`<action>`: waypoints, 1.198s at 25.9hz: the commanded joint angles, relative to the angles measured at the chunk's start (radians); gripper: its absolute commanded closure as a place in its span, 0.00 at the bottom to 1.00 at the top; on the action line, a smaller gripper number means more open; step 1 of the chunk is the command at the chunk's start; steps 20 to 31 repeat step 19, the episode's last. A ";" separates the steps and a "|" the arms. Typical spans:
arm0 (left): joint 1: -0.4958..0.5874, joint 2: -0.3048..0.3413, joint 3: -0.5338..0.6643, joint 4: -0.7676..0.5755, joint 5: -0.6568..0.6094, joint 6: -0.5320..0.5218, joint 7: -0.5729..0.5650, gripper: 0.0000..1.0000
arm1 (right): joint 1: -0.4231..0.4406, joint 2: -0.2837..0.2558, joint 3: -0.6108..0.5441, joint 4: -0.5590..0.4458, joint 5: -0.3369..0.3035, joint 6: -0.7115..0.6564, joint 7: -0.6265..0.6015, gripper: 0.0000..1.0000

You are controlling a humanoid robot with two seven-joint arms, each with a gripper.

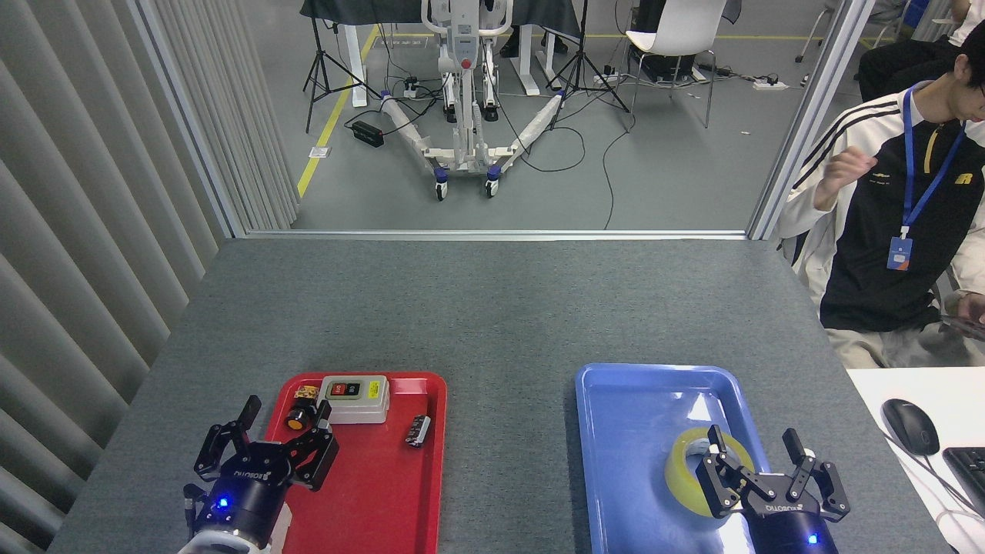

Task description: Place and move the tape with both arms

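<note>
yellow translucent tape roll lying flat, pale core up, in blue tray.

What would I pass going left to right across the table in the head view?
Left gripper → orange button → switch box → small black part → blue tray → tape → right gripper → mouse.
</note>
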 commanded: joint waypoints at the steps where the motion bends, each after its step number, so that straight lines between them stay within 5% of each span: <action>1: 0.000 0.000 0.001 0.000 0.000 0.000 -0.001 0.00 | 0.000 -0.001 0.000 0.000 0.000 -0.004 -0.002 0.00; 31: 0.000 -0.002 -0.001 -0.001 0.000 -0.001 -0.004 0.00 | 0.000 0.002 0.000 0.000 0.000 -0.007 -0.006 0.00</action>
